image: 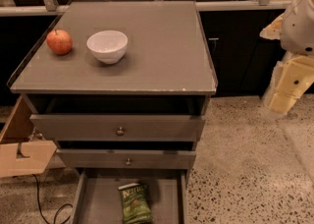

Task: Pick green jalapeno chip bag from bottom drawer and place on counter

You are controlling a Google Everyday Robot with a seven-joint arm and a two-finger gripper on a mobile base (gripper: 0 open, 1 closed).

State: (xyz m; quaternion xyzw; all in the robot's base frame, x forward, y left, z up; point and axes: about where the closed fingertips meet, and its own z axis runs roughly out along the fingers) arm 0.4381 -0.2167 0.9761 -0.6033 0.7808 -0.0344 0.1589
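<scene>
Well, the gripper (283,98) hangs at the far right, on the end of the white arm (301,21). It is up over the speckled floor (245,169), well apart from the cabinet. It is wide open, and it holds nothing. I think it sits off to the side so that the whole cabinet can be seen before the reach starts.

Next comes the counter (162,46), the flat grey top of the cabinet. A white bowl (107,46) stands on its left part, and a red apple (59,42) sits just beside the bowl, nearer the left edge. The right half of the top is bare, so that looks like a good spot for the bag.

Below the top are two drawers with knobs (120,128). Under them, the bottom drawer (98,198) is pulled out toward the camera. That is why we can look right down into it.

The green chip bag (134,202) lies flat in that drawer, near the middle, with its label facing up. Nothing covers it, so the gripper could come at it from above. It would need to go low and slip past the drawers above.

On the left, some brown cardboard (24,156) leans by the cabinet, and a black cord (41,198) runs along the floor.

The pick has not begun yet.
</scene>
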